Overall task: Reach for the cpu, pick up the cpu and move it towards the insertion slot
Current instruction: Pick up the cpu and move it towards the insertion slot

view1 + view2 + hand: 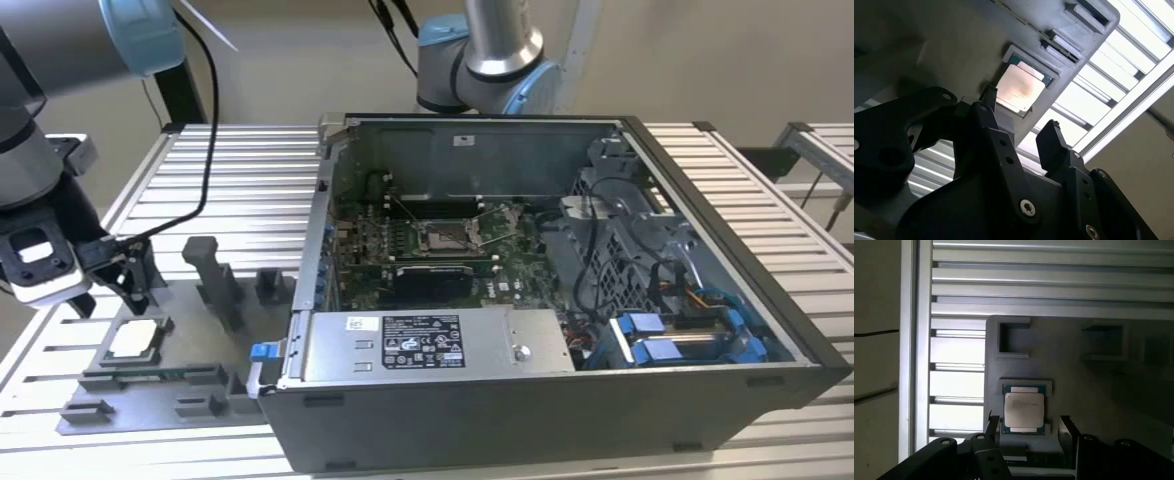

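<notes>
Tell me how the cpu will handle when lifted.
The cpu looks thin, flat and rigid: probably stiff and light. Its thin edges give the open gripper little to grip, so it may slip. Lying flat in the grey fixture recess, it is unlikely to roll or tip.

cpu (1024, 409) top: smooth satin metal; fixture (1084, 385): matt grey, probably plastic; table (1054, 280): ribbed aluminium.

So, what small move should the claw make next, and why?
Probably lower straight down a little. The open claw hangs centred over the cpu, which lies in its tray recess, not yet gripped.
</notes>
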{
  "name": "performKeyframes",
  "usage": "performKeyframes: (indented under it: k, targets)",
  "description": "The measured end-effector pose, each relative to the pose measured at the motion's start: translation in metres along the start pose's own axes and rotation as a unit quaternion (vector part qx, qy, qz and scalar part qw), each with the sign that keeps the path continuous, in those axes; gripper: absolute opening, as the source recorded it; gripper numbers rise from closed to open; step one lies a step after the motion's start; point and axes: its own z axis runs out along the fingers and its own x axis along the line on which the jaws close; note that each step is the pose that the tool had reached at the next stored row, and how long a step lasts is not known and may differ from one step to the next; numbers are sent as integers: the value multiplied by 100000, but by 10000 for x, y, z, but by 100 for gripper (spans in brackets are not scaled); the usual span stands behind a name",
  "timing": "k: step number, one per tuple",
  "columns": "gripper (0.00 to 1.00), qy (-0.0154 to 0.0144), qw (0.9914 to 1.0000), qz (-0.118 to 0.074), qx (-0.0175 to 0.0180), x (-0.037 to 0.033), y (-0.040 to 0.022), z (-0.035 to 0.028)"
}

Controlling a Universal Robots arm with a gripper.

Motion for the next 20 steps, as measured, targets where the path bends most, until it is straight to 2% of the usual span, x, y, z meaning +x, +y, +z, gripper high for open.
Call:
performKeyframes:
  k: [20]
  targets:
    - [100, 7, 100000, 2, 5, 1, -21, 199]
